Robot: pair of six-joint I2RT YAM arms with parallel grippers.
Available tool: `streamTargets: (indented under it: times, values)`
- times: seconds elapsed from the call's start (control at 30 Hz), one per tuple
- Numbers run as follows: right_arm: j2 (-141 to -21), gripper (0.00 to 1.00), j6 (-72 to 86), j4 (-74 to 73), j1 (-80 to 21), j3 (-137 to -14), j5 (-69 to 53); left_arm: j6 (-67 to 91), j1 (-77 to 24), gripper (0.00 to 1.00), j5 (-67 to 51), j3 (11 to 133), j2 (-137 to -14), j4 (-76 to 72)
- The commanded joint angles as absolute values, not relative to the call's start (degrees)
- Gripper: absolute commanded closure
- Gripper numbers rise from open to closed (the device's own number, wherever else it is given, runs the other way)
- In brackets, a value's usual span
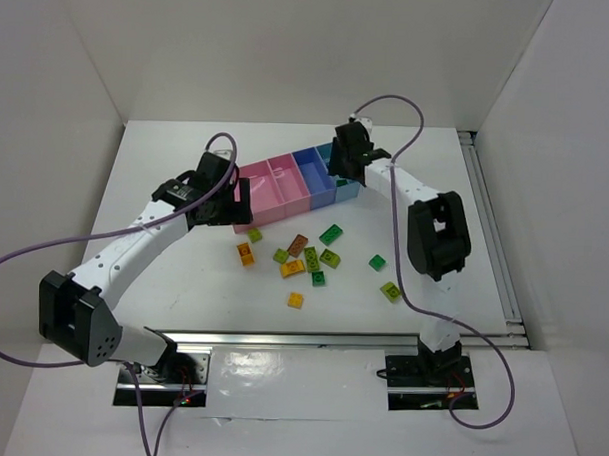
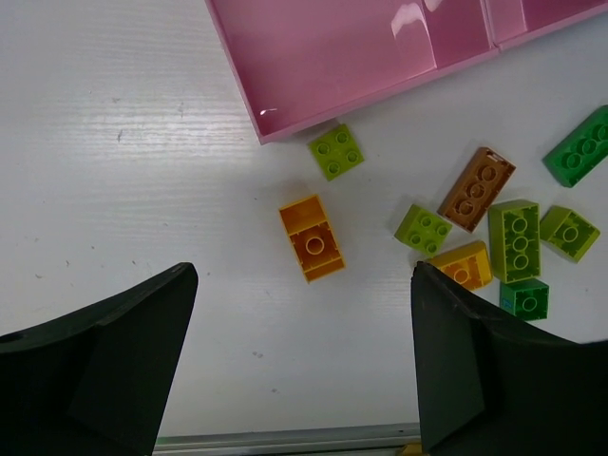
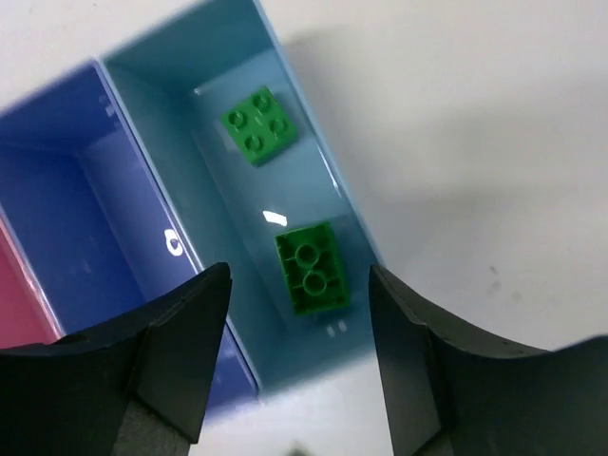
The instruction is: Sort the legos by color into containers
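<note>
Right gripper [image 3: 297,285] parted, empty, above light blue bin [image 3: 318,180]; two green bricks [image 3: 312,269] inside. Left gripper [image 2: 304,275] spread wide, nearer; orange brick [image 2: 313,238] at its 12 o'clock, long axis 11-to-5. Likely next pick.

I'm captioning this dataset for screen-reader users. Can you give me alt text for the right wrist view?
Two small dark green studded plastic bricks lie inside a light blue open-topped plastic bin, one studs up, the other apparently underside up. A darker blue bin adjoins it, and the right gripper hangs above with its jaws apart, holding nothing.
</note>
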State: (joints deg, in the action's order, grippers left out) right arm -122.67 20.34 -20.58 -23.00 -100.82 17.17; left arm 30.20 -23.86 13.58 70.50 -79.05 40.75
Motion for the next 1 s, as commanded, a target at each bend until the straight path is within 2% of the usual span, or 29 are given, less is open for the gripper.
streamTargets:
  times: [0.0, 0.2, 0.23, 0.27, 0.37, 0.47, 0.67, 0.97]
  values:
    - [-109.1, 0.34, 22.4, -20.0, -23.4, -90.4, 21.4, 29.4, -24.5, 0.07, 12.5, 71.5, -77.4, 41.4]
    - [-89.4, 0.31, 26.7, -22.5, -23.4, -65.9, 23.6, 27.1, -26.4, 0.07, 11.7, 72.2, -79.4, 40.8]
    - [-87.5, 0.27, 28.1, -23.9, -23.4, -60.6, 22.7, 26.5, -26.5, 0.07, 11.7, 72.8, -79.9, 40.3]
    - [-85.7, 0.19, 28.7, -24.5, -23.4, -58.4, 20.8, 25.7, -28.1, 0.07, 11.7, 72.8, -80.4, 40.3]
    - [-81.2, 0.15, 32.5, -27.8, -23.4, -52.8, 17.2, 24.3, -31.7, 0.08, 10.4, 75.3, -83.8, 39.6]
    - [-79.9, 0.15, 35.9, -26.5, -23.4, -48.5, 13.3, 24.3, -35.6, 0.09, 9.1, 78.8, -88.7, 39.0]
    - [-83.9, 0.23, 37.9, -25.4, -23.4, -47.1, 13.3, 21.7, -39.9, 0.12, 1.8, 85.2, -97.6, 37.2]
    - [-85.8, 0.23, 38.1, -26.5, -23.4, -46.5, 14.8, 21.1, -42.0, 0.12, -1.7, 93.9, -108.7, 37.2]
